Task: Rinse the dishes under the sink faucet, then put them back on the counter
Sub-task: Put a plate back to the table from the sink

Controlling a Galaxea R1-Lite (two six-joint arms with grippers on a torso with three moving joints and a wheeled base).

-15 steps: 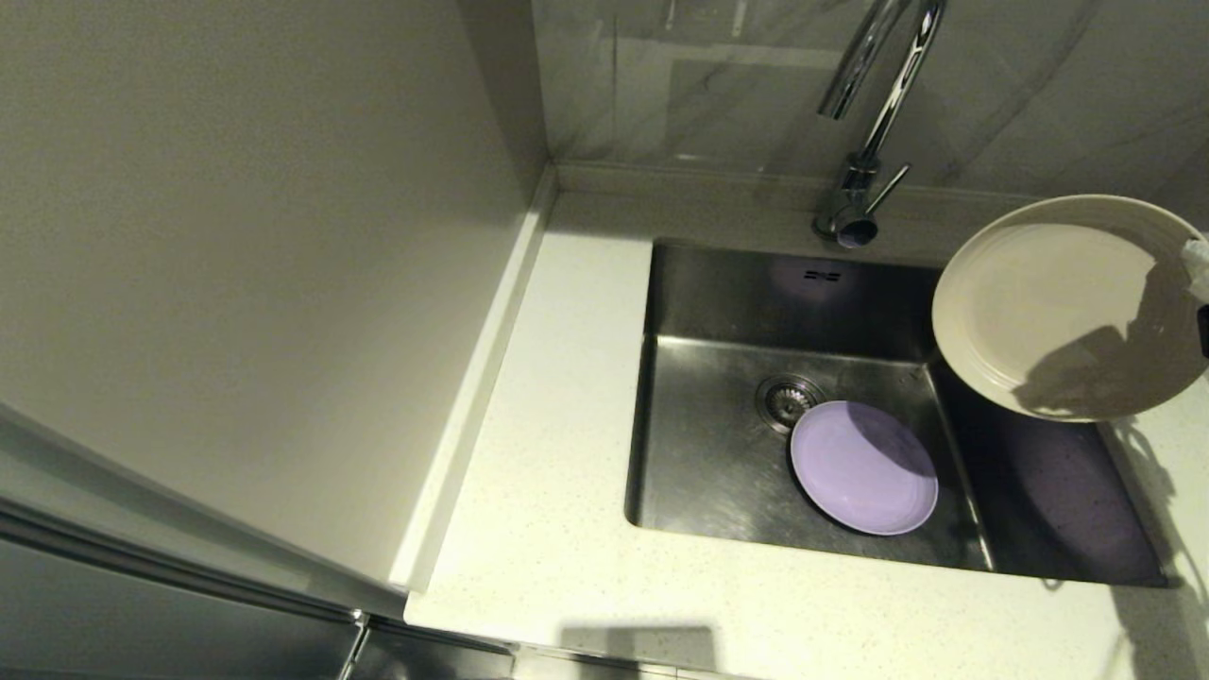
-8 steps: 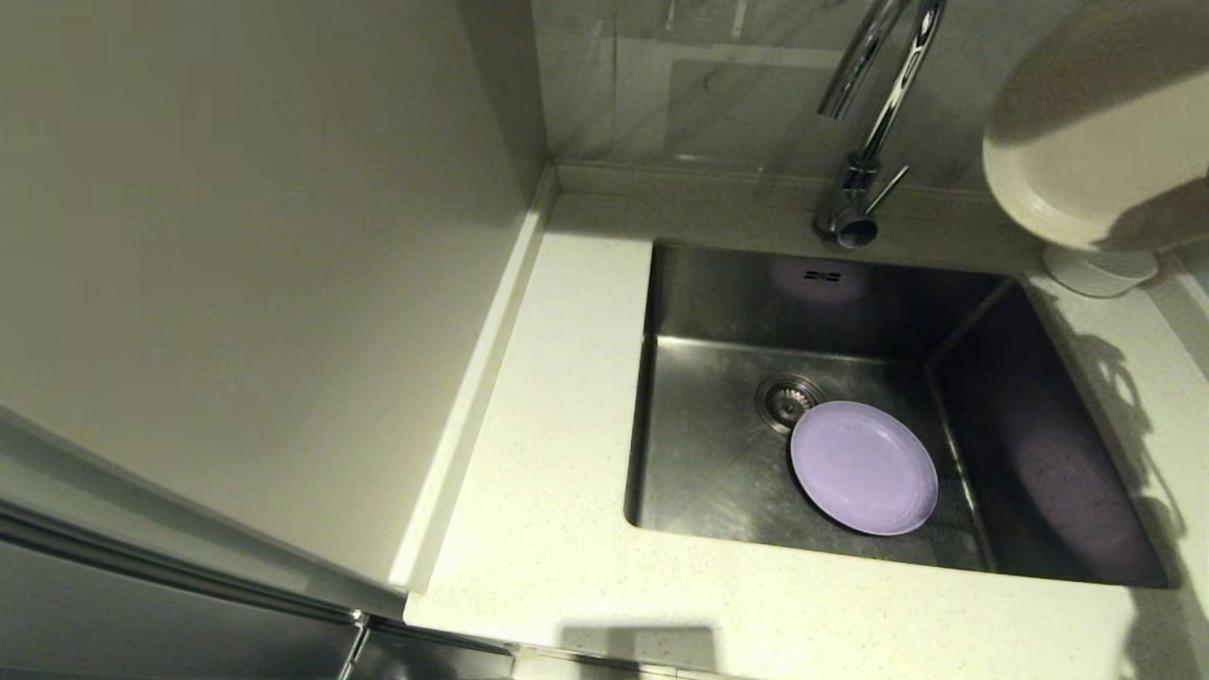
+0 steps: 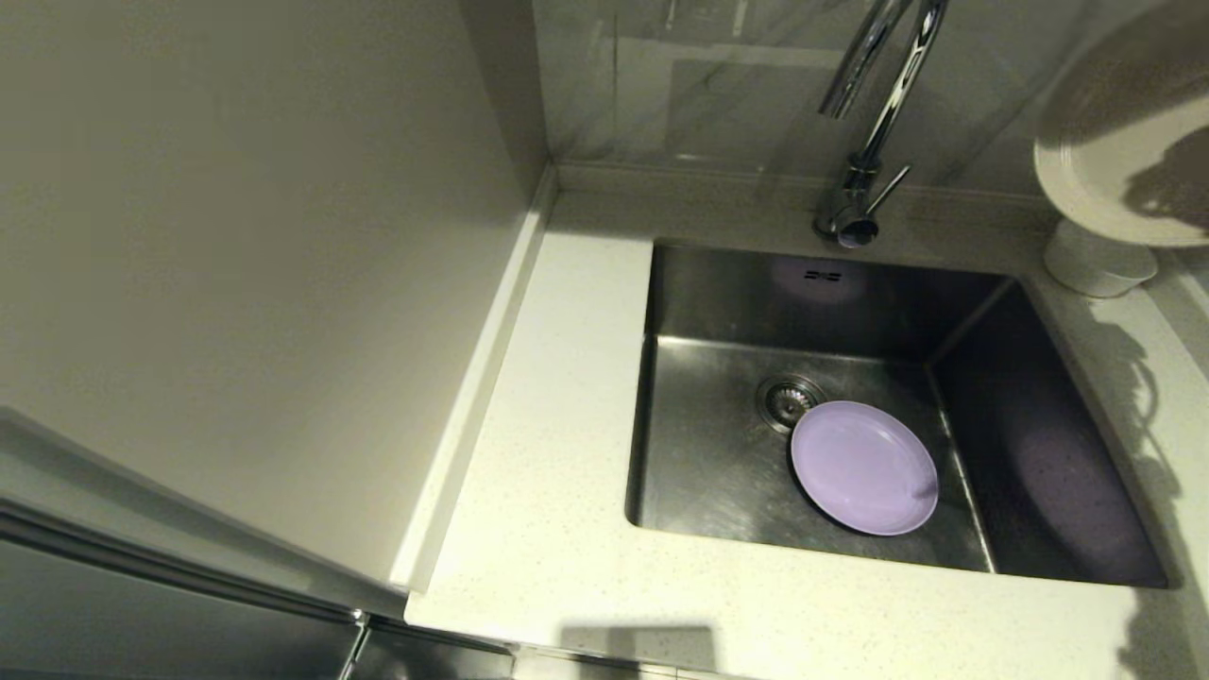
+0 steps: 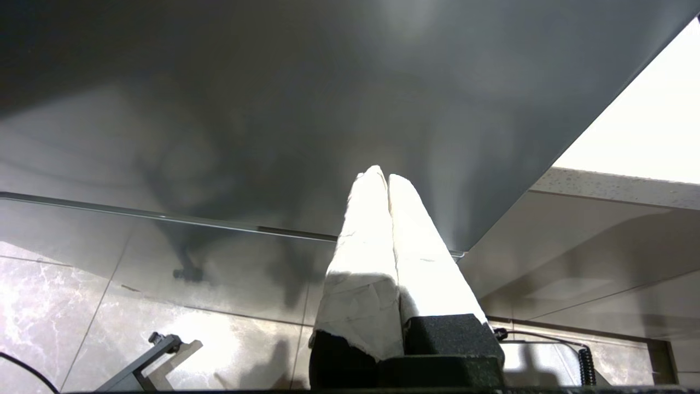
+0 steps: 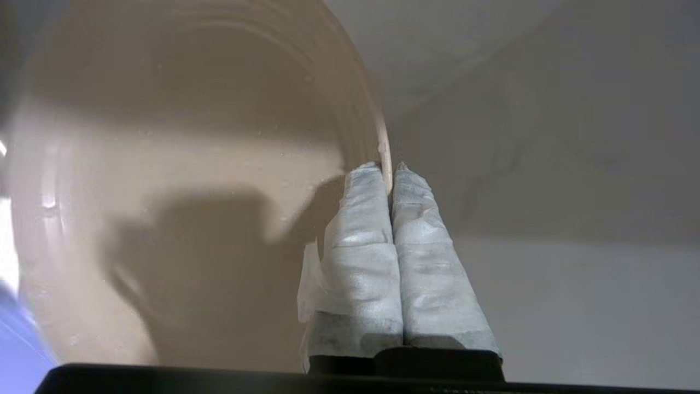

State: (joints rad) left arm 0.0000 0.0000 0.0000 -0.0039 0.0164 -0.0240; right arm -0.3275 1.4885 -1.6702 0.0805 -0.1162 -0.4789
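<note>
Sink [image 3: 699,312]: steel basin set in the counter [image 3: 567,529], near its back edge; holds one dish only.
In sink: lilac plate [image 3: 863,467], flat on the basin floor, just beside the drain strainer [image 3: 786,399], toward the sink's right wall.
Faucet [image 3: 869,123]: stands on the counter's back edge behind the sink, spout curving over the basin.
White bowl [image 3: 1098,263]: on the counter at the sink's back right corner, partly hidden under the cream plate; contents can't tell.
Cream plate [image 3: 1119,156]: held up in the air over the counter's back right corner, above the bowl, tilted.
Right tool [image 5: 390,166]: fingers [image 5: 363,230] pinched together on the cream plate's rim, wet drops on the plate's face.
Left tool [image 4: 383,175]: parked low beside the cabinet front, off the counter; fingers pressed together, nothing btw them.
</note>
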